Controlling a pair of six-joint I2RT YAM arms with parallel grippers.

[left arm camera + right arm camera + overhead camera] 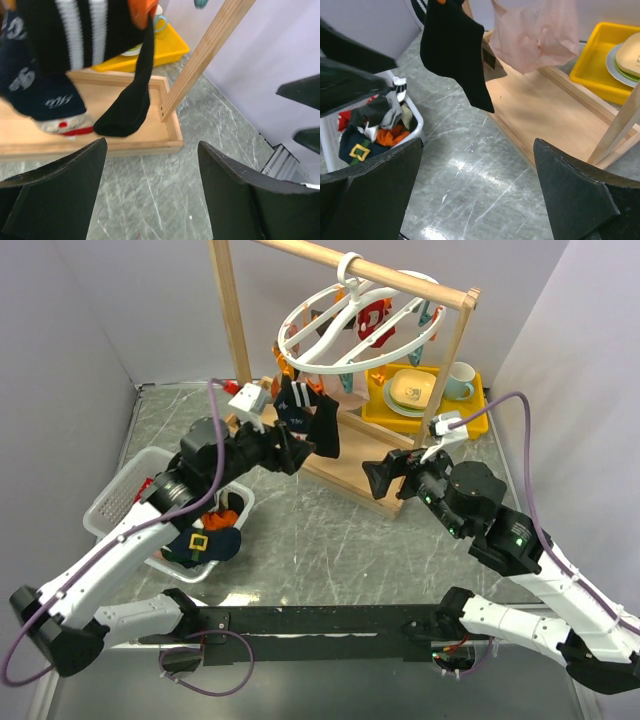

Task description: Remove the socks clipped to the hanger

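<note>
Both arms' jaws gape empty; the right wrist view cuts off the top of the black sock (452, 50)

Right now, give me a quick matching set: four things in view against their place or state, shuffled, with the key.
1. black sock
2. white basket
3. yellow tray
4. right end effector

A. open, empty
B. holds dishes, far right
C. hangs from the hanger
D. holds loose socks, left side

Pairs: 1-C, 2-D, 3-B, 4-A
</note>
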